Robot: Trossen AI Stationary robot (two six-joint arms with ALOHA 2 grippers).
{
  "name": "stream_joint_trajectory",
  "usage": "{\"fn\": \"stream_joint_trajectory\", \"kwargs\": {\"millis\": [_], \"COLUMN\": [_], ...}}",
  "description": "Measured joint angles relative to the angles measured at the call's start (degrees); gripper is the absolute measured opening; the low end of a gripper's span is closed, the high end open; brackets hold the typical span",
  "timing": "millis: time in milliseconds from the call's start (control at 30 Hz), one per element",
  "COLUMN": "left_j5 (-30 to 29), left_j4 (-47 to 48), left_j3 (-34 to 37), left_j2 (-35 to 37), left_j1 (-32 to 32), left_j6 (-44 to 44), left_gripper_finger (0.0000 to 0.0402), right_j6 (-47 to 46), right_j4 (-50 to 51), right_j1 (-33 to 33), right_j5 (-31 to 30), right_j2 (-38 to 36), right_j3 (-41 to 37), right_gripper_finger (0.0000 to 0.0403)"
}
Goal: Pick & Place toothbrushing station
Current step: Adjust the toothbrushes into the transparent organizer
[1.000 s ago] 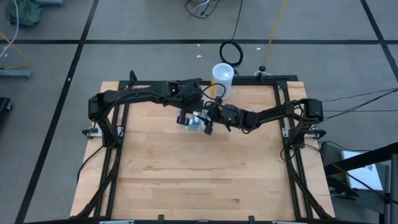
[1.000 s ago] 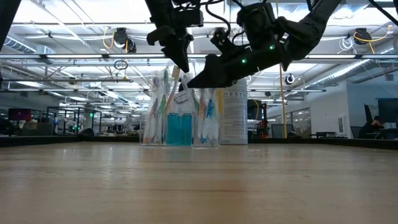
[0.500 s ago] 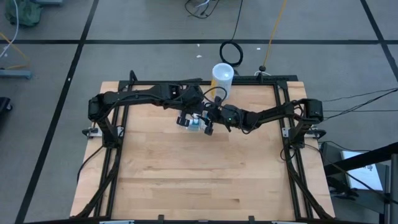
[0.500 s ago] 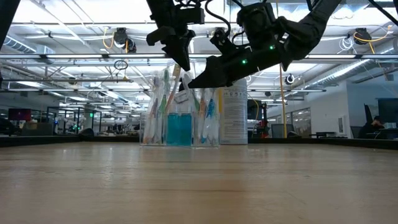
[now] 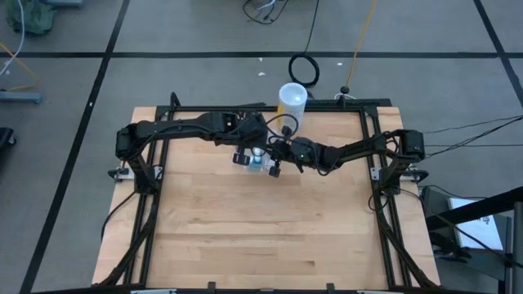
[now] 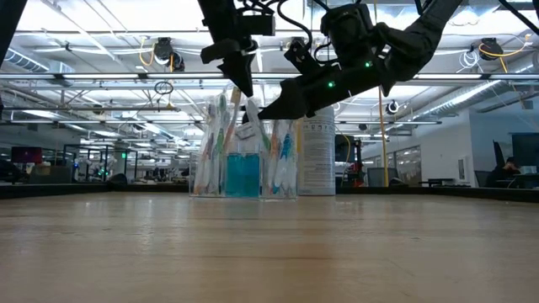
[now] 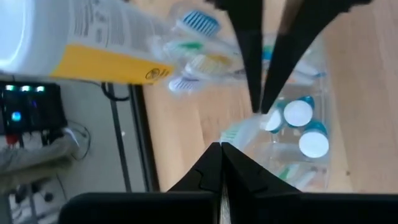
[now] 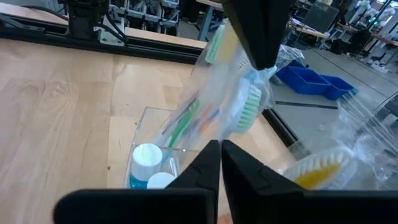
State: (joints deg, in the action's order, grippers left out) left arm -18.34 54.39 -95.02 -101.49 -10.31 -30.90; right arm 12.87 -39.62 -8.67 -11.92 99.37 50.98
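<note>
— Since a second ago?
— Little: left gripper (image 6: 238,77) has risen slightly, fingers pressed together, holding a toothbrush by its wrapper at the head end.
— Right gripper (image 6: 268,109)?
— Clenched on a wrapped toothbrush (image 8: 244,107), above the clear holder (image 6: 244,168), far end of table (image 5: 245,229), beside white canister (image 5: 292,101).

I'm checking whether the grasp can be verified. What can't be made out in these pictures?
- High view: the clear holder is mostly covered by both arms, so its contents are too small to tell.
- Low view: the left pincer and right pincer overlap the toothbrushes; contact is unclear.
- Left wrist view: the white canister is blurred and cut off by the edge.
</note>
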Motion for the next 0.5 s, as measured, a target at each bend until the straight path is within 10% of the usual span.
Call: {"fn": "stream_joint_trajectory", "kwargs": {"millis": [500], "left_j5": [-5.22], "left_j4": [4.66], "left_j3": [0.00], "left_j2": [0.00], "left_j1": [0.40], "left_j6": [7.25], "left_gripper_finger": [0.0130], "right_j6": [-0.03], "right_j4": [0.02], "right_j1": [0.02], "right_j5": [-0.17], "right_j2": [0.00], "right_j3": [-0.04], "right_gripper_finger": [0.0001]}}
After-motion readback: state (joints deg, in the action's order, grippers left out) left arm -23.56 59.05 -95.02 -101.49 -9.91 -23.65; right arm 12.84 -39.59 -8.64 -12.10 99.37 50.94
